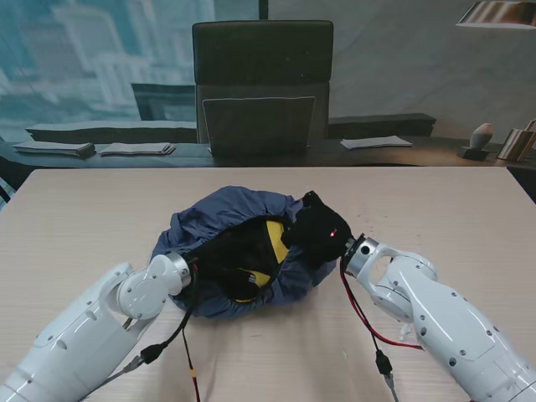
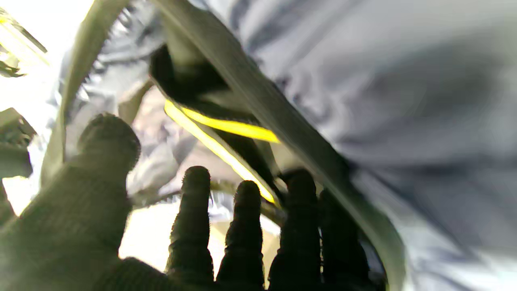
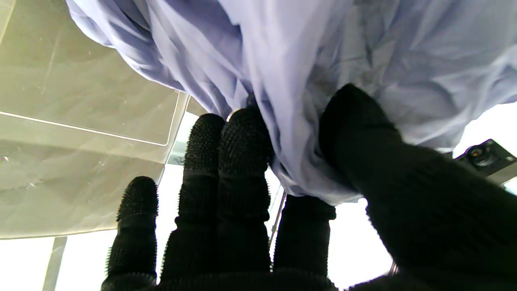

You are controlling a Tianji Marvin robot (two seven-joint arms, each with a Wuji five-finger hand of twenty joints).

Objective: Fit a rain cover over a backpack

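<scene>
Rain cover (image 1: 219, 219) wraps backpack (image 1: 251, 251), right hand (image 1: 322, 230) gripping

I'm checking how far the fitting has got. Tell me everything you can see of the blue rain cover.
The blue-grey rain cover, thin crinkled fabric, lies bunched in a rounded heap mid-table, wrapped around the black and yellow backpack, whose near face is uncovered. A dark band edges its opening. The right hand pinches a fold of it between thumb and fingers; the left hand reaches inside the opening, its grip unclear.
</scene>
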